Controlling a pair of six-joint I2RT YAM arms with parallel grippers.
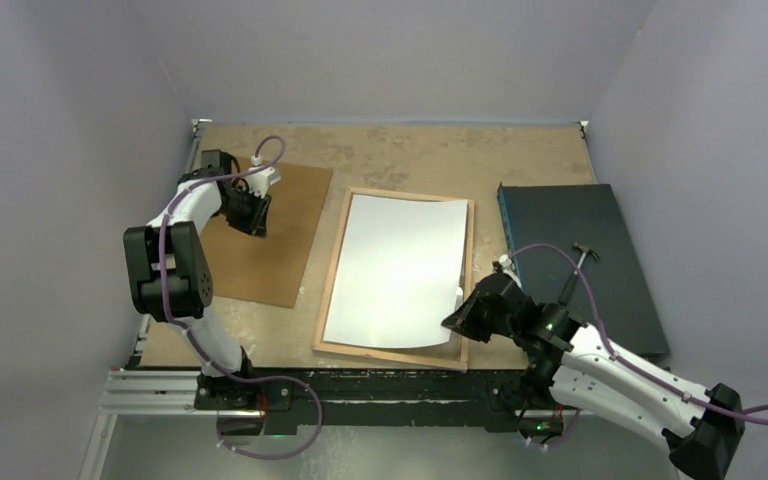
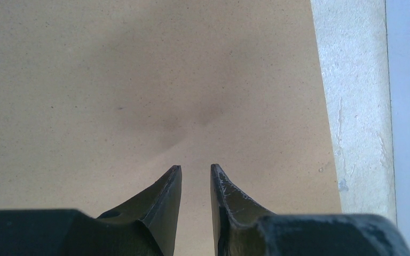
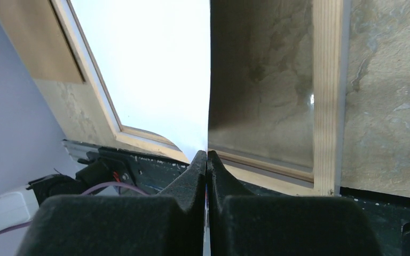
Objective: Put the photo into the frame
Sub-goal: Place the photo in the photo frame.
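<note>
Down at the near right of the desk (image 1: pixel 410 155), the right fingers (image 3: pixel 196 173) are pinched tight on the near right corner of the photo (image 1: pixel 400 265). It lies white side up and runs away from them toward 11 o'clock, long axis roughly 6 to 12. The pinched edge curls up off the frame (image 3: pixel 328 96), whose right rail sits just at its 3 o'clock, so I reckon the corner must drop inside that rail. Farther off at 10 o'clock, the left fingers (image 2: pixel 165 197) hang slightly apart and empty over the brown backing board (image 1: pixel 280 240).
</note>
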